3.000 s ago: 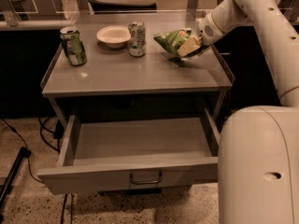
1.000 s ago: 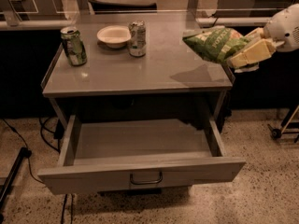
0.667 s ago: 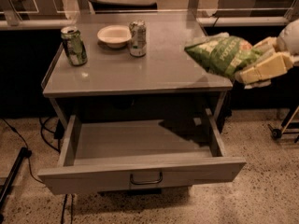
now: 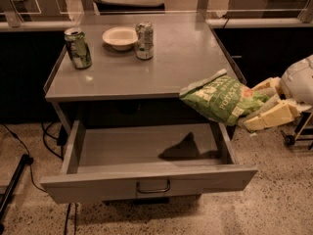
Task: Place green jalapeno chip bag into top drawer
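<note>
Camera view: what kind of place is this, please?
Likely an office snack area or test lab: a metal table with an open drawer, two drink cans and a bowl. At right, the gripper holds a chip bag above the drawer.

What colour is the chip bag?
Green crinkly bag, camera view; end effector grips it beside grey drawer.

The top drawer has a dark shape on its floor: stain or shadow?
Camera view: most likely a shadow, thrown by the green jalapeno chip bag, which the end effector, at the picture's right, grips above the right side of the top drawer; warm, dim light, faint glare on the tabletop.
</note>
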Available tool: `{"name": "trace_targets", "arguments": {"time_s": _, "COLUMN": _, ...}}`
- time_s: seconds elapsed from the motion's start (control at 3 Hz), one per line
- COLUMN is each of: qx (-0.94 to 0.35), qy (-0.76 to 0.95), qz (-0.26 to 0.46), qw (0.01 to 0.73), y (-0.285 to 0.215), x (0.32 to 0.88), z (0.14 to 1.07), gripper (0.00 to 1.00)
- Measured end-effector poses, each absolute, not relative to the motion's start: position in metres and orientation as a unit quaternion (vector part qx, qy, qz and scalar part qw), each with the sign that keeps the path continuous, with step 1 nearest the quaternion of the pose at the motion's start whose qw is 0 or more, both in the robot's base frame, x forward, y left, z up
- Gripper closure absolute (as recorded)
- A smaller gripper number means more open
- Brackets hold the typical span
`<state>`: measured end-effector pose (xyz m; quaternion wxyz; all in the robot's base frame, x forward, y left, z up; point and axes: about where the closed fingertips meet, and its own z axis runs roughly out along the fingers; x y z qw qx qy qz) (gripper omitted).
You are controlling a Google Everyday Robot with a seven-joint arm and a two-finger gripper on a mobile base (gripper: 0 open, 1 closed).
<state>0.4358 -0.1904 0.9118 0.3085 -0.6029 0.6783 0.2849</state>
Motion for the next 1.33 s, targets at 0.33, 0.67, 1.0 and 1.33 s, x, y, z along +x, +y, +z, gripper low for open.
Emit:
{"name": "trace_targets", "arguments": {"time_s": 0.33, "qx": -0.604, "qy": 0.68, "qz": 0.28, "qw": 0.309, "y": -0.191, "x": 0.437, "z": 0.91, "gripper": 1.0}}
{"name": "trace_targets", "arguments": {"time_s": 0.67, "qx": -0.613, "qy": 0.691, "qz": 0.235, "qw": 0.304, "y": -0.194, "x": 0.446, "z": 0.893, "gripper": 1.0}}
{"name": "trace_targets", "arguments": {"time_s": 1.0, "qx": -0.633, "qy": 0.688, "qz": 0.203, "qw": 0.292, "y": -0.177, "x": 0.466, "z": 0.857, "gripper": 1.0}}
{"name": "trace_targets", "arguments": {"time_s": 1.33, "qx": -0.645, "qy": 0.68, "qz": 0.203, "qw": 0.286, "y": -0.158, "x": 0.479, "z": 0.833, "gripper": 1.0}}
